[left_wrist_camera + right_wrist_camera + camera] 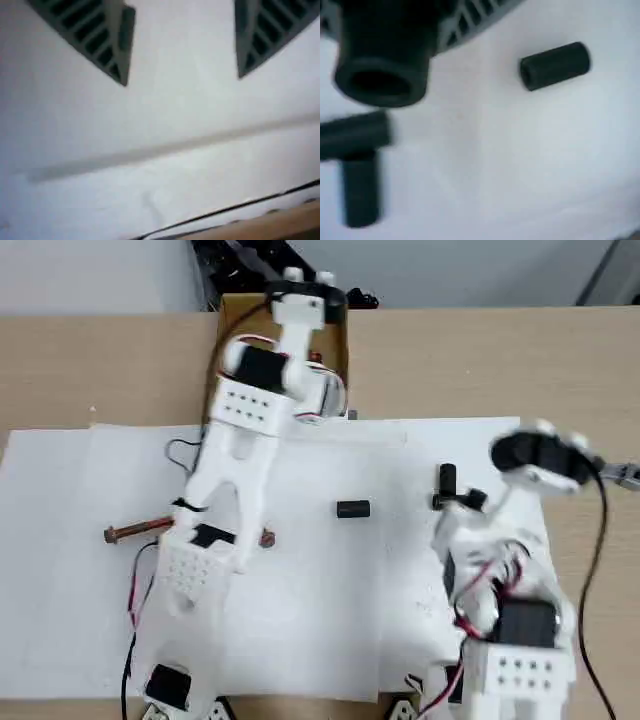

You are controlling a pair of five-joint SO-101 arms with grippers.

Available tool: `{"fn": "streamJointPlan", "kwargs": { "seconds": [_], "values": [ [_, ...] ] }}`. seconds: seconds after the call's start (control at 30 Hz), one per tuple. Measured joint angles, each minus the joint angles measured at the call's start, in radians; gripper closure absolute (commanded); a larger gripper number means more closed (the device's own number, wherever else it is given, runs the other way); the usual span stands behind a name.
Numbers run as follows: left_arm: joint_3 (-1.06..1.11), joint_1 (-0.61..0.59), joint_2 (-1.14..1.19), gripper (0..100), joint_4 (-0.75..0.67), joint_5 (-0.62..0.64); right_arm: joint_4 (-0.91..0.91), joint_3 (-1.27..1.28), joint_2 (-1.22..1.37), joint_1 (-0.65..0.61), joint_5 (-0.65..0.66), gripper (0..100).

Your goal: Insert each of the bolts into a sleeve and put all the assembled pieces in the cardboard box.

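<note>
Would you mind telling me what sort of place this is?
Probably a robotics lab bench: two robot arms sit at a wooden table partly covered by a white paper sheet, with a bolt, black sleeves and a cardboard box laid out.

Sleeve (353, 509) black, bolt (138, 531) rusty brown (paper (330, 620) plain white).

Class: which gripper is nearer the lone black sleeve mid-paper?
Right. The right gripper is near the black cylindrical sleeve; the left gripper is farther off, by the brown cardboard box.
</note>
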Motion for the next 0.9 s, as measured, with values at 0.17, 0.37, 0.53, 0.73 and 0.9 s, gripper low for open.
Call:
{"fn": "streamJointPlan", "kwargs": {
  "seconds": [0.17,0.37,0.53,0.73,0.9],
  "values": [
    [0.193,-0.034,-0.157,87,0.002,0.000,-0.048,-0.120,0.181,-0.061,-0.002,99.6],
    [0.413,-0.040,-0.430,87,0.002,-0.063,-0.121,-0.153,0.330,-0.064,-0.002,99.6],
    [0.644,-0.133,-0.647,87,0.003,-0.103,-0.152,-0.176,0.402,-0.064,-0.002,99.6],
    [0.994,-0.272,-0.813,87,0.003,-0.104,-0.155,-0.249,0.457,-0.068,-0.002,99.6],
    [1.135,-0.345,-0.818,86,0.002,-0.110,-0.155,-0.262,0.483,-0.064,-0.002,99.6]
  ]
}}
